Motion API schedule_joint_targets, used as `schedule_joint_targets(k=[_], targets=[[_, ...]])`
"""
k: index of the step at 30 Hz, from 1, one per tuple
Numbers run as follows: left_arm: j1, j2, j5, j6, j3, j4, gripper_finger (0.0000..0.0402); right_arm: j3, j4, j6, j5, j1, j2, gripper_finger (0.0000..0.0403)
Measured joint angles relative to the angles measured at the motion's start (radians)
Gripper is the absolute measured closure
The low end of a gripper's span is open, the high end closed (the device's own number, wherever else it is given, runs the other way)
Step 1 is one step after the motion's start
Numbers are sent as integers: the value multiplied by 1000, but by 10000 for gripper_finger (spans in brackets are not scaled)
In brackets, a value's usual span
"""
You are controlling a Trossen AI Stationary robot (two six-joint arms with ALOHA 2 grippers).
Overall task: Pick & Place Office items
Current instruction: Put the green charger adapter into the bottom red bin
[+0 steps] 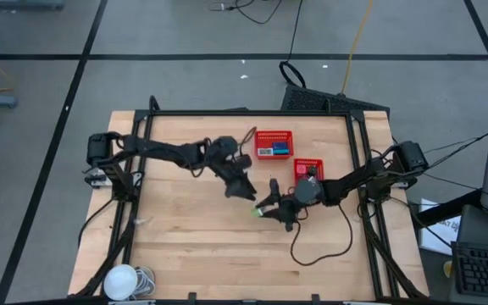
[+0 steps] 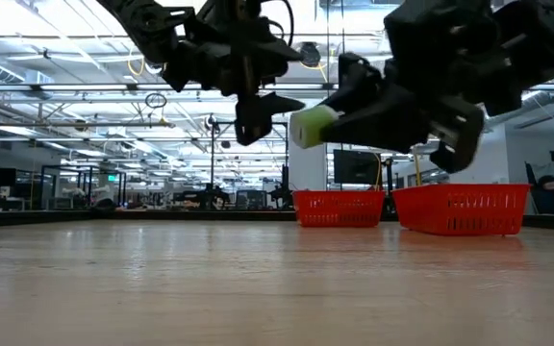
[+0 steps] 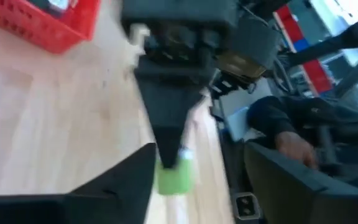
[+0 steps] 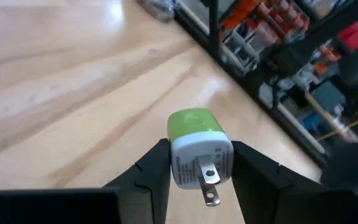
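While you look down on the desk (image 1: 185, 246), your right claw (image 4: 194, 163) sits just right of the middle, pinched on a small green-and-white plug adapter (image 4: 197, 148). Its two fingers (image 4: 151, 167) press the white body from either side, the green cap points away from the wrist and the metal prongs point back toward it. From desk height you can see the adapter carried clear above the wood, not touching it. Your left claw (image 3: 185, 180) hangs right beside it, nearer the middle of the desk, with its fingers (image 3: 126, 180) standing apart and nothing between them; the green end of the adapter shows in the gap ahead of them, gripped by the other arm's claw. Two red mesh baskets stand toward the far edge: one basket (image 1: 274, 143) near the middle of that edge with small blue and white pieces inside, the other basket (image 1: 308, 168) just right of it and a little nearer, close by the right arm. A white rounded object (image 1: 122, 280) lies at the near left corner.
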Motion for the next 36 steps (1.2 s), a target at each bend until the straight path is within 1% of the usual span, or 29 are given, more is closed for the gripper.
schedule_joint_targets(k=[2,4,7,10,12,13,15,17,18,21,23,25,28,31,36], targets=[[15,-7,18,19,-1,9,128,0,-6,36,13,-11,-3,276],[25,-28,-1,77,-2,9,103,2,-29,78,28,-17,-7,276],[33,-58,-83,201,0,42,76,0,-134,130,96,-12,-53,276],[25,-70,-161,327,-1,45,58,3,-291,195,200,-19,-158,276],[21,-70,-202,379,-1,48,51,8,-448,260,251,-34,-249,276],[21,-69,-217,399,-1,55,48,26,-535,301,259,-44,-290,276],[20,-62,-250,432,-2,92,44,66,-718,407,260,-69,-380,276],[17,-54,-288,444,-17,162,42,125,-911,520,261,-99,-442,276],[16,-52,-290,442,-36,198,42,154,-1017,569,261,-110,-464,276],[15,-47,-309,412,-102,371,41,243,-1338,708,273,-144,-491,276],[21,-48,-310,386,-148,448,41,286,-1491,778,281,-161,-494,276],[24,-47,-335,366,-182,466,41,300,-1608,808,254,-174,-487,276],[16,-47,-410,337,-215,456,41,301,-1696,837,160,-188,-466,276],[4,-47,-494,316,-235,444,41,301,-1723,848,138,-188,-434,276],[-18,-47,-601,313,-241,421,41,302,-1689,820,100,-177,-357,276]])
